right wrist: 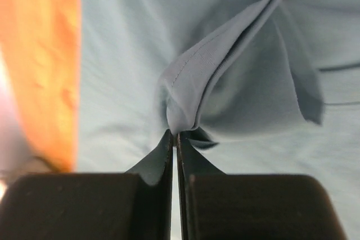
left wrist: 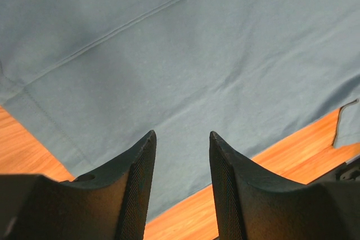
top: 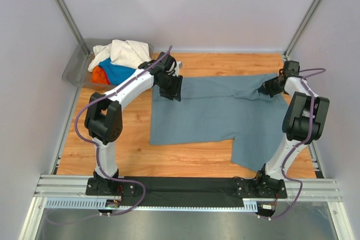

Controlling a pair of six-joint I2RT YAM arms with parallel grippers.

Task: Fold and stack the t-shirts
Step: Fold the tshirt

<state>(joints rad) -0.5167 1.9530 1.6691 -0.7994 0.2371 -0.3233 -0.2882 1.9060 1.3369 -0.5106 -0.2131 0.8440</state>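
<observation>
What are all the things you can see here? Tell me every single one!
grey-blue t-shirt: one, slate grey-blue, spread flat on the table between the arms, with its far right edge pinched up.
cream-white t-shirt: one bundle, cream-white, on top of the pile in the bin.
bright blue t-shirt: one, blue, in the bin under the cream one.
red-orange t-shirt: one, red-orange, in the bin beside the blue one.
bin: one, grey, at the table's far left corner.
table: one, wood-coloured.
left gripper: one, black, open above the shirt.
right gripper: one, black, shut on the shirt.
</observation>
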